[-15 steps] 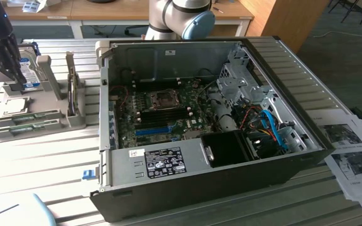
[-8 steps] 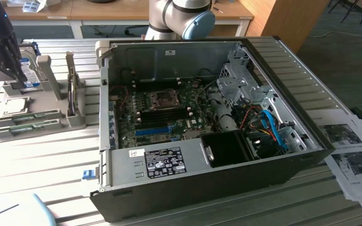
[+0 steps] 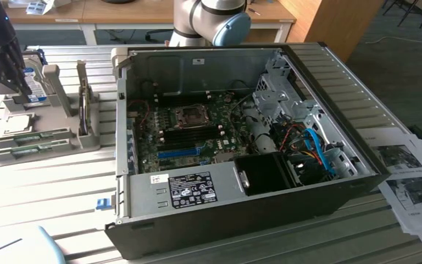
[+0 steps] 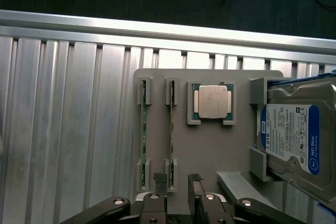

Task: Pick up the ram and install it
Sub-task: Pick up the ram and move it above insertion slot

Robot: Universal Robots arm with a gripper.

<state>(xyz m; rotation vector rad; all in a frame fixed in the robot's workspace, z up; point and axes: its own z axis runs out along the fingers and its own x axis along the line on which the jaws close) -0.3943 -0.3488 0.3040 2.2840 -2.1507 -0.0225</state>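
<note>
Fingers [image 4: 160,178] of the end effector [image 4: 177,180] stand apart, pointing down at the exterior view's upper left, above a thin green ram strip [image 4: 171,129] in a grey holder [image 4: 210,150].

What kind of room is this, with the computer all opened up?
Probably a robot lab or workshop: a robot arm stands behind an open computer case, and a hard drive sits in a grey parts holder beside it.

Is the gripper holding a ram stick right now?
No: the gripper is open and empty, while the ram and a second stick beside it sit in their slots on the gray holder.
</note>
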